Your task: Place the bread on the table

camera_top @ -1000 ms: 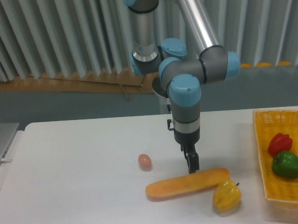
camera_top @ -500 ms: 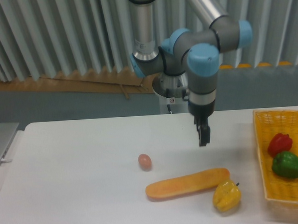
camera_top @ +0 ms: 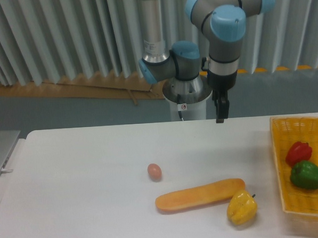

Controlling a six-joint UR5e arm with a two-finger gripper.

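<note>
The long orange-tan bread loaf (camera_top: 200, 195) lies flat on the white table (camera_top: 77, 192), well below the gripper (camera_top: 220, 109). The gripper carries nothing; its jaw width is unclear. Placement looks done

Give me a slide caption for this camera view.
Bread lying on the table, gripper raised above, holding nothing.

Basket (camera_top: 303, 127) cut off at right edge — tool (camera_top: 220, 111) edge-on, jaw gap unreadable

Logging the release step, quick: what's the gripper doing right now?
Gripper: holding nothing, raised above the table; open or closed cannot be told. The bread lies on the table.
</note>
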